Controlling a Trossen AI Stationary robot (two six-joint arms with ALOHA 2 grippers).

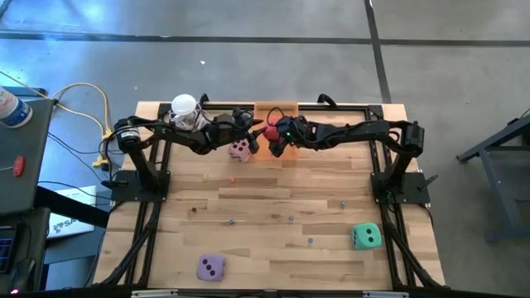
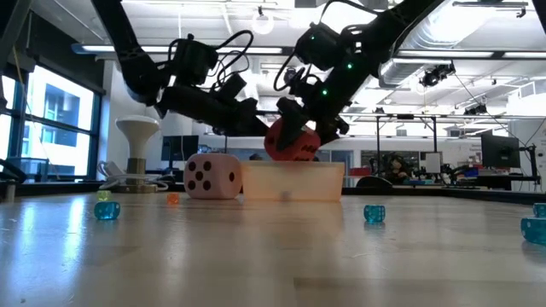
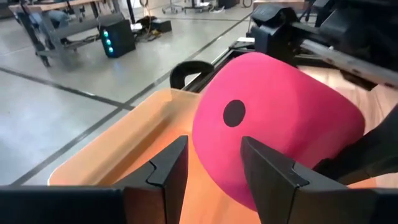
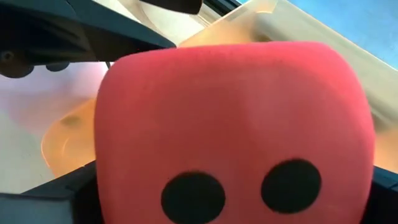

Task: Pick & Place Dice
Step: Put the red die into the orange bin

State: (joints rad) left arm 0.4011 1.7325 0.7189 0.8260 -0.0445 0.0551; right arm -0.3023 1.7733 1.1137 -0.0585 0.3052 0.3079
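Purple die point(image 1: 211, 266) lies nearest the overhead camera, on the table point(image 1: 273, 207), well apart from both claws and on the left claw's side. Next, the left gripper point(image 1: 250, 124) hangs empty at the tray's edge, its 2 fingers point(image 3: 168, 168) partly apart with nothing between them; the pink die point(image 1: 240, 150) sits on the table just below and beside it, outside the tray point(image 1: 276, 111).

Just right of that, the right gripper point(image 1: 273, 136) stands at its widest, clamped on the red die point(image 1: 271, 132), holding it above the orange tray, almost touching the rim in the low view. Far off on its own side rests the teal-green die point(image 1: 366, 237).

By my reckoning no die is visibly binned yet: 1 is about to drop, 3 remain.

A cube has no long axis; the red die's 2-pip face looks back at the right wrist.
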